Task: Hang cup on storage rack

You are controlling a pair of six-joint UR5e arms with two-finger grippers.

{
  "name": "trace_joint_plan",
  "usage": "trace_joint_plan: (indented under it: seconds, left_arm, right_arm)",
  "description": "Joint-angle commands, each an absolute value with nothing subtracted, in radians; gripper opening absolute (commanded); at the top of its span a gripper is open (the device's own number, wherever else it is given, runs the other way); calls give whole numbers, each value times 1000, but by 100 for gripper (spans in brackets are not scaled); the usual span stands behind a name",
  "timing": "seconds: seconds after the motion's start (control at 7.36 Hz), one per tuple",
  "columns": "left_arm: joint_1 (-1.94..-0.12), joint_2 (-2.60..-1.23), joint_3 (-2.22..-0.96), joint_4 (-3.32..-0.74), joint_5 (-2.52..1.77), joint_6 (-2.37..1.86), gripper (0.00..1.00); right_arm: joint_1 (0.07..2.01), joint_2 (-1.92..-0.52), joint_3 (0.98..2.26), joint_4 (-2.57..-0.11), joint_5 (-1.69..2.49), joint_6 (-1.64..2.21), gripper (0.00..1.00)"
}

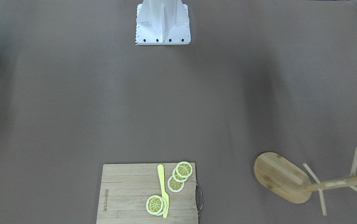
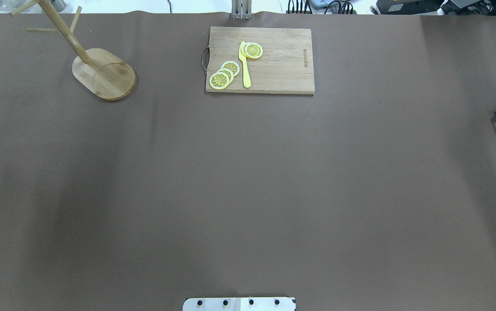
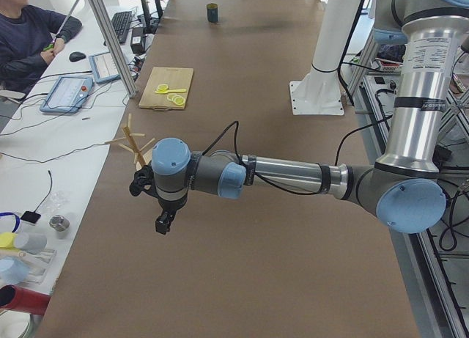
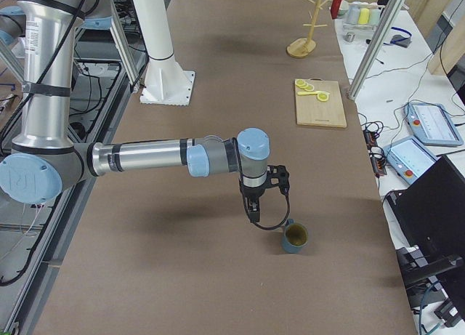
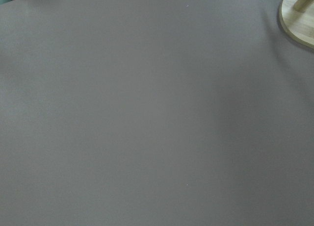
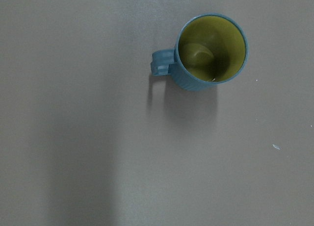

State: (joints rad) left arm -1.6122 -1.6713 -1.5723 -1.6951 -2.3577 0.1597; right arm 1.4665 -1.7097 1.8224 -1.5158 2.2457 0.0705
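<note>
Our left gripper (image 3: 164,222) hangs above the table with its fingers pointing down. Only a side view shows it, so we cannot tell how far it is opened; we see nothing held in it. The rack (image 2: 103,74) stands upright near it, on the operators' side, probably so that this arm can reach the pegs. Further along lies the board (image 2: 273,75), no part of our task. Our right gripper (image 4: 253,213) hovers the same way, and its opening we cannot tell either. The cup (image 6: 211,52) stands upright just beside and below it, untouched, handle free. Cup and rack are well apart, so we judge a hand-over may be needed.
</note>
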Motion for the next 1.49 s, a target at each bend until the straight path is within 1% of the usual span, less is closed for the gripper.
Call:
trace_joint_plan:
  seconds: [0.0, 0.27, 0.54, 0.95, 1.09, 1.22, 1.36]
  left_arm:
    - [-1612, -1674, -1574, -1695, -2353, 161, 99]
    - [-1611, -1696, -1574, -1697, -2339, 164, 99]
    - [-1598, -1729, -1585, -1698, -2208, 172, 99]
    - [-1595, -1738, -1569, -1698, -2214, 161, 99]
    - [-1595, -1749, -1581, -1700, -2217, 163, 99]
    - [-1595, -1747, -1586, -1703, -2264, 170, 99]
    - [-1595, -1743, -1588, -1718, -2299, 169, 99]
  right_arm:
    - [1466, -1709, 1822, -1516, 2246, 71, 100]
    - [1466, -1709, 1824, -1516, 2246, 71, 100]
    - [1466, -1695, 1830, -1508, 2237, 68, 100]
    - [1466, -1690, 1822, -1430, 2237, 72, 100]
    - [1466, -1697, 1818, -1398, 2246, 74, 100]
    - [1466, -1695, 1800, -1361, 2247, 75, 100]
    - [1466, -1665, 1761, -1356, 2244, 96, 100]
